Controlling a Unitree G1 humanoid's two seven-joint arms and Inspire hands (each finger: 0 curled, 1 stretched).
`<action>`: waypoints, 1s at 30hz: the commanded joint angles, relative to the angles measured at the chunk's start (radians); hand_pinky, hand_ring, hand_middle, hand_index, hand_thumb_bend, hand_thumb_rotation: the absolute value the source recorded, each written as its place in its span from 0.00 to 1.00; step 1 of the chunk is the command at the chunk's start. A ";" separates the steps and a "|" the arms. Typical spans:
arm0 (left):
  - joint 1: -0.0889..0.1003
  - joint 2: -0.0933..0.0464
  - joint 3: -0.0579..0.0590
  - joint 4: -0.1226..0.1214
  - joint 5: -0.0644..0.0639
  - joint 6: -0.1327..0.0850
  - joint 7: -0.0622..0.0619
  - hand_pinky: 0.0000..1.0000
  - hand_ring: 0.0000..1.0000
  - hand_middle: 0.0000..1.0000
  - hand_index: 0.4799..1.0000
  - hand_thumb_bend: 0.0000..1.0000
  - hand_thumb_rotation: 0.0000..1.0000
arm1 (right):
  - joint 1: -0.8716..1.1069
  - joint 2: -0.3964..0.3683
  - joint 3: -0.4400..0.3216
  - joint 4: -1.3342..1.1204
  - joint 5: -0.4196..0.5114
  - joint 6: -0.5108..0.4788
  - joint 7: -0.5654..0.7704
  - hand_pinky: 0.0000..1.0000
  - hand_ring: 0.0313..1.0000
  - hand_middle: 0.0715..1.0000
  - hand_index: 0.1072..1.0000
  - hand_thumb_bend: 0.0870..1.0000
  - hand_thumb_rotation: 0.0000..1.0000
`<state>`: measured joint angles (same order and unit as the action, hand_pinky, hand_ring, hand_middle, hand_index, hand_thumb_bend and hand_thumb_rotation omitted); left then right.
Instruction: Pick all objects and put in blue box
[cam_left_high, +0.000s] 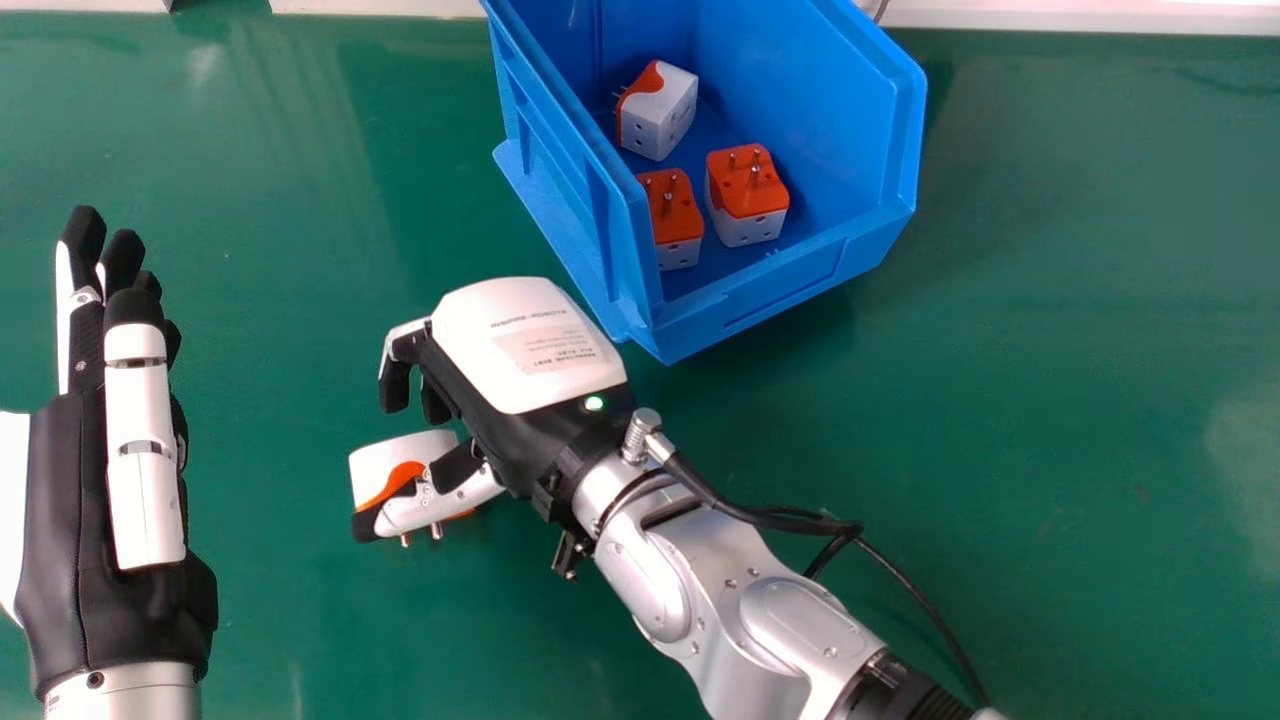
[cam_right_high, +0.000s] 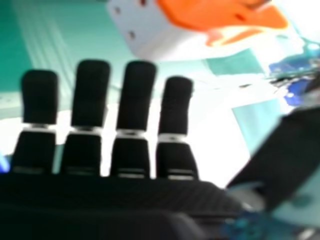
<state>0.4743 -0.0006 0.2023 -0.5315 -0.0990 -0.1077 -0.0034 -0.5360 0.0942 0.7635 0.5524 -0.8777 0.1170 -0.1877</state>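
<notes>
Presently, right hand (cam_left_high: 520, 345): near the centre of the frame, nearly closed; its fingers are bent slightly downward, holding an adapter with the thumb.
Thumb (cam_left_high: 435, 505): extended across part of the held adapter.
Held adapter (cam_left_high: 385, 465): white and orange, left of centre in the frame, outside the box, pins directed toward the frame's lower edge; in the right hand view it shows beyond the fingertips.
Blue box (cam_left_high: 790, 290): upper centre of the frame, on the green tabletop (cam_left_high: 1050, 400), holding three adapters.
Rear adapter (cam_left_high: 655, 115): inside the box, farthest from the lower wall, on its side, pins toward frame left.
Right-hand adapter (cam_left_high: 748, 205): inside the box, orange face and pins up.
Left-hand adapter (cam_left_high: 675, 220): inside the box, just beside the previous item, pins up, partly hidden by the box wall.
Left hand (cam_left_high: 80, 540): left edge of the frame, released, fingers straight.
Black cable (cam_left_high: 920, 600): beside the right forearm, toward lower right.
</notes>
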 joint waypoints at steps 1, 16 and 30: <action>0.001 0.006 0.003 -0.017 -0.002 -0.010 -0.005 1.00 1.00 1.00 1.00 0.25 1.00 | -0.023 0.006 0.006 -0.020 -0.012 -0.002 0.009 0.52 0.61 0.65 0.66 0.73 0.63; -0.001 0.005 0.009 -0.006 0.000 -0.020 -0.010 1.00 1.00 1.00 1.00 0.25 1.00 | -0.026 0.003 0.010 -0.012 -0.011 -0.017 0.016 0.68 0.78 0.81 0.80 0.86 0.68; 0.009 -0.013 -0.003 -0.039 0.013 0.001 0.008 1.00 1.00 1.00 1.00 0.26 1.00 | -0.051 -0.012 0.054 0.084 -0.025 -0.066 0.012 0.67 0.77 0.80 0.79 0.87 0.57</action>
<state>0.4756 -0.0138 0.2012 -0.5382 -0.0952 -0.1011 0.0006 -0.5516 0.0730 0.8104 0.6353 -0.8815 0.0730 -0.1517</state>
